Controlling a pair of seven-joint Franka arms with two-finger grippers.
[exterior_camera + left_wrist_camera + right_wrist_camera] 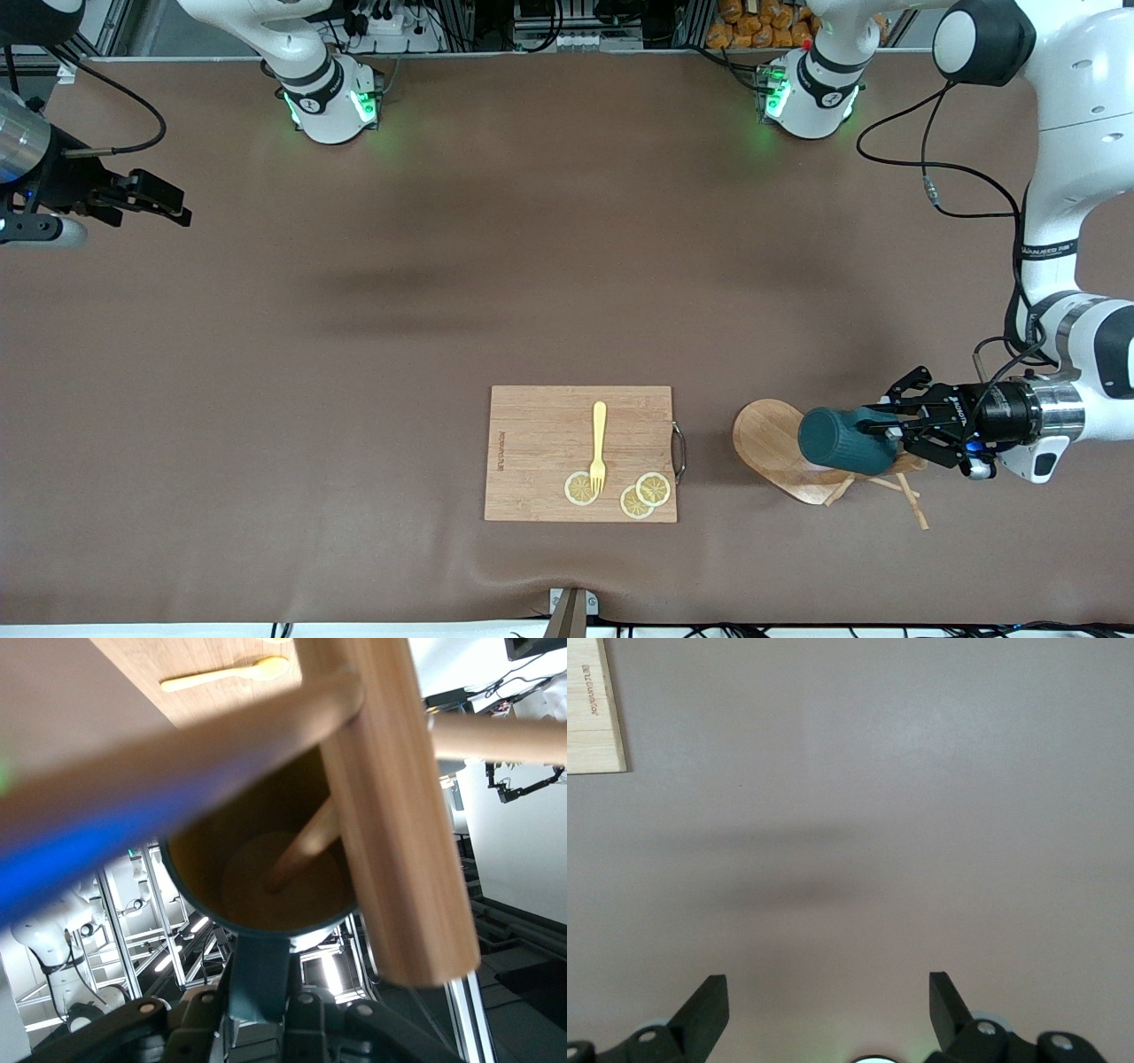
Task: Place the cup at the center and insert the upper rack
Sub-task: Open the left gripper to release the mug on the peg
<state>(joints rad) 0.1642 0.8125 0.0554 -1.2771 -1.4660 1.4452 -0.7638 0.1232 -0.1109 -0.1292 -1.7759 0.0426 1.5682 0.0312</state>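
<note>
front view: left gripper is clamped on the handle of the cup, held on its side w/ its mouth toward the left arm and its closed bottom toward the cutting board. cup sits over the mug tree, which stands upright: oval base faces the camera, pegs splay from the post, above the table, at the left arm's end. cup's long axis runs level, across the post. right gripper waits well apart at the right arm's end, so the left arm is the one on the job. board has a yellow fork, lemon slices and small edge print, too small to read.

left wrist view: cup mouth faces the cam, mustard inside; one peg pokes into it, post crosses beside the rim. judging by this, the cup is already threaded on a peg, not free.

right wrist view: right gripper's fingers are spread wide, nothing between them, bare table below. board corner shows print, not legible.
</note>
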